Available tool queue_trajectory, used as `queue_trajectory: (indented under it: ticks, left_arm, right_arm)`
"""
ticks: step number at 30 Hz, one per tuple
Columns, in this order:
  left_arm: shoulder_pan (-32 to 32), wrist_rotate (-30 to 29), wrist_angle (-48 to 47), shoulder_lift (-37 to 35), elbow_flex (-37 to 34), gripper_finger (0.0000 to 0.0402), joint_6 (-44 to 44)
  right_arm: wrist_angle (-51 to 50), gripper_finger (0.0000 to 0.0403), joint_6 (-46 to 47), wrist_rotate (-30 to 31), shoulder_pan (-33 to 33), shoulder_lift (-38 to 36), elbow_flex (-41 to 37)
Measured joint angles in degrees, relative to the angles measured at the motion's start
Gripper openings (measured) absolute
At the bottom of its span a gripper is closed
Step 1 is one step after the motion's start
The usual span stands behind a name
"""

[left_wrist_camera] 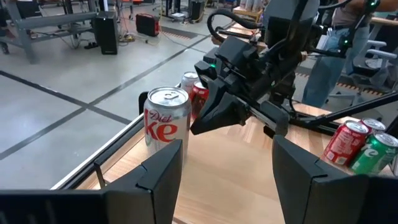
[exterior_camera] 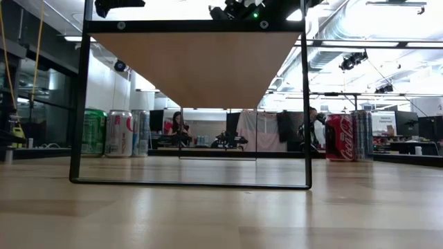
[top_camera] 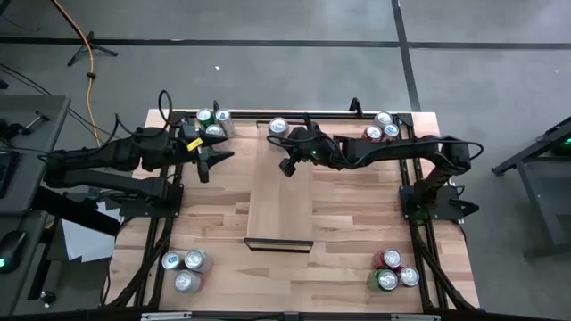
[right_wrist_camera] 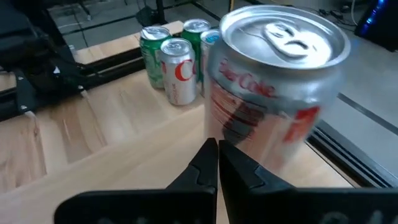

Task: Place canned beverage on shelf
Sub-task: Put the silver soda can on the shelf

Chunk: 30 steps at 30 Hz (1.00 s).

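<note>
A silver Diet Coke can [top_camera: 278, 127] stands upright on its base at the far end of the shelf [top_camera: 279, 209], a long pale board running from the table's far side part of the way to its near side. My right gripper [top_camera: 287, 167] is shut and hovers over the shelf just on the near side of the can, its fingertips touching the can. In the right wrist view the can [right_wrist_camera: 273, 81] fills the picture beyond the shut fingertips [right_wrist_camera: 217, 163]. My left gripper [top_camera: 214, 160] is open at the shelf's left with nothing between its fingers [left_wrist_camera: 161, 174].
Clusters of cans stand at the table's corners: far left [top_camera: 212, 123], far right [top_camera: 384, 127], near left [top_camera: 183, 267], near right [top_camera: 391, 270]. The shelf is raised on a black frame [exterior_camera: 79, 104]. People stand in the room beyond the table.
</note>
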Motion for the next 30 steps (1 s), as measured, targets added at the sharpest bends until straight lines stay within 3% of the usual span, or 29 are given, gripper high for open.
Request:
queue_trajectory:
  ticks: [6, 14, 24, 30]
  left_arm:
    - [0.00, -0.09, 3.45, 1.63, 0.02, 0.0179, 0.04]
    - [0.00, -0.11, 4.64, 3.34, 0.02, 0.0179, 0.08]
    - [0.00, -1.27, 6.03, 5.26, 0.02, 0.0179, 0.11]
    - [0.00, -1.44, 6.09, 5.62, 0.02, 0.0179, 0.11]
  right_arm:
    - [0.78, 0.0000, -3.10, -0.88, -0.40, 0.06, 0.00]
    - [-7.66, 0.0000, -5.48, -0.07, -0.32, -2.31, 0.02]
    - [-4.65, 0.0000, -7.10, 1.87, -1.95, -1.84, 0.07]
    - [-1.54, 0.0000, -8.03, -0.31, -4.17, -1.84, 0.07]
